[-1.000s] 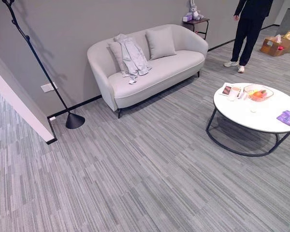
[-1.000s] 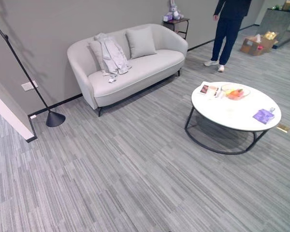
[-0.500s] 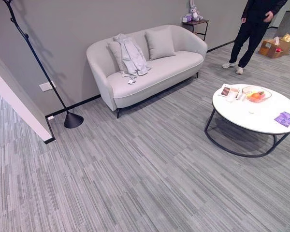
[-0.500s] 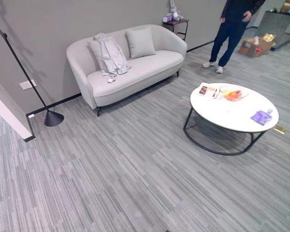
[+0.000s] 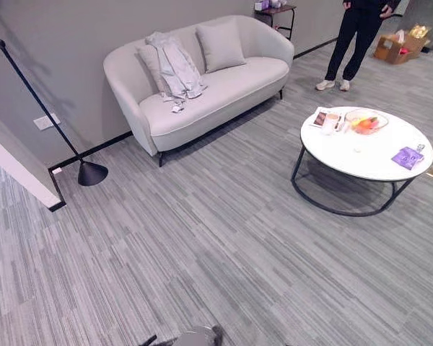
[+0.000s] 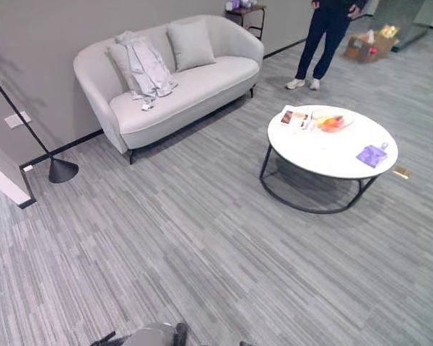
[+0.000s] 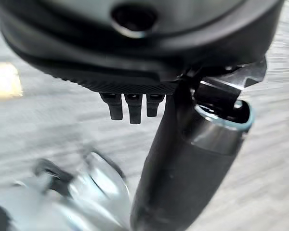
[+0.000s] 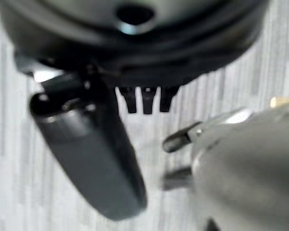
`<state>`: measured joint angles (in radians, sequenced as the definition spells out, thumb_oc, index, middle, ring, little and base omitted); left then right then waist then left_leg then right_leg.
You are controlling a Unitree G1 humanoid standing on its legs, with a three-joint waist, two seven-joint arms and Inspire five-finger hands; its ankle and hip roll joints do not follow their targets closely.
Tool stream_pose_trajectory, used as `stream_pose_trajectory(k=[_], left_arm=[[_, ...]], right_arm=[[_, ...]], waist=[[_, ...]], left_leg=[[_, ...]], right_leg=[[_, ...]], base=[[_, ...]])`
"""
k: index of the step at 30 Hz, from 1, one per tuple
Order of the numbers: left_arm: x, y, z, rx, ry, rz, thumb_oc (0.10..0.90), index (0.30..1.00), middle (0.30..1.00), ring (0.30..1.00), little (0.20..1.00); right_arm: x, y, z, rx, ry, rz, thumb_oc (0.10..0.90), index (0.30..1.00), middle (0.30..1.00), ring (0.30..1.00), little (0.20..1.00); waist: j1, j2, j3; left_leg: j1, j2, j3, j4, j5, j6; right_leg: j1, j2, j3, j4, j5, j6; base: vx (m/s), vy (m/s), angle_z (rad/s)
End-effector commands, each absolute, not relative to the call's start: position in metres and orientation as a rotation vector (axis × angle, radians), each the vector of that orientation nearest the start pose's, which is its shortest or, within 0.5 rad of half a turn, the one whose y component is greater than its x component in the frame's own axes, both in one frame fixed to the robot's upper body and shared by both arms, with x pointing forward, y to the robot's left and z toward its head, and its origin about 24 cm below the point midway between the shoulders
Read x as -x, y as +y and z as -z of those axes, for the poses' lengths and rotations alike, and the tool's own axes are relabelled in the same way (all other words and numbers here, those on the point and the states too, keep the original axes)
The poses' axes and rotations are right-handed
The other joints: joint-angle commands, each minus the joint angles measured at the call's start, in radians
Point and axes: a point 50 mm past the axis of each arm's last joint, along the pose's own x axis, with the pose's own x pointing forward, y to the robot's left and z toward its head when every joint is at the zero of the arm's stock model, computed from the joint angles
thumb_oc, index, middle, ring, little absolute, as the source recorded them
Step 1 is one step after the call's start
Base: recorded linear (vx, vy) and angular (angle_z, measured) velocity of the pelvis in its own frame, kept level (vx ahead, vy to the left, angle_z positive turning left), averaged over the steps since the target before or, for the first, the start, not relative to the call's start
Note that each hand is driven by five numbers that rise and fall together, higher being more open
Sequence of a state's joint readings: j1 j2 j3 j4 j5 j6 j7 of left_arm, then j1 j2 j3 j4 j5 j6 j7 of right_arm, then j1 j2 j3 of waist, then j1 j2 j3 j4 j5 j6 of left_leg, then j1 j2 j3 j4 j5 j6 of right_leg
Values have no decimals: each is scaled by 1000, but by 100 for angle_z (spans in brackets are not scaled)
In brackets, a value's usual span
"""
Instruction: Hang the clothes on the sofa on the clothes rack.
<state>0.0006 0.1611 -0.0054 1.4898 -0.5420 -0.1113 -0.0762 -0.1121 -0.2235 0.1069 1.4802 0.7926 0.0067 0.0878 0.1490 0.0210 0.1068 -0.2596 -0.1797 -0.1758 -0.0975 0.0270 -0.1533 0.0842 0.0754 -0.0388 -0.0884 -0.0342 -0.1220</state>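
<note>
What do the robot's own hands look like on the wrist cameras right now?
Left hand: a dark, rounded bulk with a ribbed black edge, short black fingers in a row below it and a thick, smooth black thumb with a metallic ring near its base. Right hand: the same dark rounded shape, black fingers in a row and a stout black thumb. No markings are legible.

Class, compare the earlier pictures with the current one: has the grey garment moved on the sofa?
No. The grey garment still drapes over the sofa back beside the cushion; the whole view shifted, so the camera moved.
</note>
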Motion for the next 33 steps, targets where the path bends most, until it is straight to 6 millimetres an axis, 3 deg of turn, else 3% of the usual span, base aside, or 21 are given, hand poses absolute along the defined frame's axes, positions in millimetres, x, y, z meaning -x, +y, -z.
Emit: stream_pose_trajectory(k=[1, 4, 9, 11, 12, 13, 14, 15, 16, 18, 19, 20, 21, 22, 24, 25, 27, 29, 31, 33], left_arm=[[-24, 224, 174, 291, 1323, -489, 800, 900, 900, 900, 900], [-25, 232, 172, 286, 1307, -517, 800, 900, 900, 900, 900], [-42, 244, 168, 229, 1246, -502, 800, 900, 900, 900, 900], [-49, 247, 166, 187, 1229, -480, 800, 900, 900, 900, 900], [-49, 247, 166, 187, 1229, -480, 800, 900, 900, 900, 900], [-48, 247, 166, 180, 1236, -477, 800, 900, 900, 900, 900], [-48, 247, 166, 179, 1236, -477, 800, 900, 900, 900, 900], [-50, 247, 166, 158, 1246, -459, 800, 900, 900, 900, 900], [-51, 246, 166, 152, 1250, -449, 800, 900, 900, 900, 900], [-54, 243, 167, 141, 1254, -427, 800, 900, 900, 900, 900], [-55, 242, 167, 137, 1254, -415, 800, 900, 900, 900, 900], [-59, 237, 168, 128, 1253, -381, 800, 900, 900, 900, 900], [-59, 237, 168, 128, 1253, -381, 800, 900, 900, 900, 900], [-62, 236, 168, 121, 1248, -371, 800, 900, 900, 900, 900], [-66, 236, 167, 97, 1241, -361, 800, 900, 900, 900, 900], [-71, 236, 166, 79, 1235, -348, 800, 900, 900, 900, 900], [-69, 239, 166, 75, 1244, -355, 800, 900, 900, 900, 900], [-57, 242, 167, 108, 1265, -405, 800, 900, 900, 900, 900], [-53, 244, 167, 123, 1272, -425, 800, 900, 900, 900, 900], [-47, 242, 168, 129, 1286, -442, 800, 900, 900, 900, 900]], right_arm=[[-87, -220, 167, -522, 1140, 529, 800, 900, 900, 900, 900], [-87, -206, 170, -507, 1161, 458, 800, 900, 900, 900, 900], [-82, -190, 173, -486, 1198, 388, 800, 900, 900, 900, 900], [-86, -188, 172, -467, 1199, 358, 800, 900, 900, 900, 900], [-86, -188, 172, -468, 1199, 358, 800, 900, 900, 900, 900], [-87, -187, 172, -469, 1196, 348, 800, 900, 900, 900, 900], [-87, -187, 172, -470, 1196, 348, 800, 900, 900, 900, 900], [-93, -185, 171, -475, 1180, 325, 800, 900, 900, 900, 900], [-94, -184, 171, -475, 1176, 311, 800, 900, 900, 900, 900], [-95, -184, 170, -467, 1173, 292, 800, 900, 900, 900, 900], [-94, -184, 170, -468, 1173, 295, 800, 900, 900, 900, 900], [-89, -183, 171, -493, 1165, 309, 800, 900, 900, 900, 900], [-89, -183, 171, -492, 1165, 309, 800, 900, 900, 900, 900], [-90, -185, 171, -492, 1160, 313, 800, 900, 900, 900, 900], [-88, -192, 170, -486, 1153, 338, 800, 900, 900, 900, 900], [-86, -198, 170, -480, 1161, 350, 800, 900, 900, 900, 900], [-85, -196, 171, -469, 1180, 339, 800, 900, 900, 900, 900], [-83, -188, 172, -460, 1195, 285, 800, 900, 900, 900, 900], [-88, -185, 171, -434, 1185, 246, 800, 900, 900, 900, 900], [-93, -186, 170, -350, 1181, 174, 800, 900, 900, 900, 900]], waist=[[62, -3, -38], [74, -36, -56], [92, -114, -96], [113, -136, -125], [114, -136, -125], [119, -140, -131], [120, -141, -131], [114, -127, -122], [101, -112, -113], [66, -55, -91], [51, -38, -83], [12, 2, -58], [8, 4, -59], [1, 5, -56], [-20, 5, -50], [-37, 1, -50], [-46, -33, -62], [-55, -58, -86], [-46, -65, -99], [-33, -63, -103]], left_leg=[[-78, 8, 48, 38, 162, 95], [-41, 5, 50, 59, 192, 127], [-20, -12, 82, 100, 141, 173], [6, -17, 108, 98, 93, 196], [6, -17, 109, 98, 93, 196], [25, -14, 114, 95, 73, 204], [25, -14, 116, 95, 73, 204], [73, 3, 112, 97, 30, 225], [98, 10, 105, 102, 16, 229], [174, 39, 82, 97, -7, 235], [200, 42, 70, 91, -13, 242], [292, 62, 7, 60, -55, 226], [290, 64, 3, 60, -54, 225], [293, 67, -5, 67, -64, 217], [325, 67, -57, 75, -102, 194], [362, 85, -88, 80, -151, 176], [393, 92, -111, 91, -199, 173], [421, 129, -125, 104, -223, 163], [435, 176, -148, 118, -230, 138], [425, 222, -181, 175, -193, 109]], right_leg=[[100, 71, -7, 1, -139, 106], [157, 87, 7, 5, -169, 90], [174, 58, 18, 68, -189, 114], [154, 42, 2, 157, -161, 174], [153, 42, 3, 159, -162, 174], [134, 39, -10, 225, -130, 212], [132, 39, -9, 229, -132, 213], [41, 24, -49, 450, -45, 324], [-2, 6, -75, 551, 27, 382], [-93, -41, -164, 730, 100, 384], [-112, -69, -190, 760, 85, 384], [-220, -159, -254, 672, -61, 302], [-219, -158, -258, 668, -59, 301], [-212, -178, -261, 583, -80, 280], [-246, -243, -170, 314, -25, 256], [-258, -311, -85, 144, 72, 274], [-253, -305, -42, 116, 96, 293], [-263, -244, -43, 168, 86, 279], [-245, -205, -76, 179, 65, 267], [-215, -168, -116, 169, 47, 243]], base=[[440, 7, -110], [383, 41, -52], [409, 114, -16], [399, 191, -58], [221, 106, -45], [122, 57, -48], [311, 145, -39], [277, 129, -26], [356, 129, -6], [297, 110, 10], [619, 176, 57], [500, 116, 75], [461, 29, 60], [198, -81, 78], [483, -173, 100], [635, -212, 78], [491, -213, 126], [492, -293, 56], [463, -299, 48], [376, -268, 62]])
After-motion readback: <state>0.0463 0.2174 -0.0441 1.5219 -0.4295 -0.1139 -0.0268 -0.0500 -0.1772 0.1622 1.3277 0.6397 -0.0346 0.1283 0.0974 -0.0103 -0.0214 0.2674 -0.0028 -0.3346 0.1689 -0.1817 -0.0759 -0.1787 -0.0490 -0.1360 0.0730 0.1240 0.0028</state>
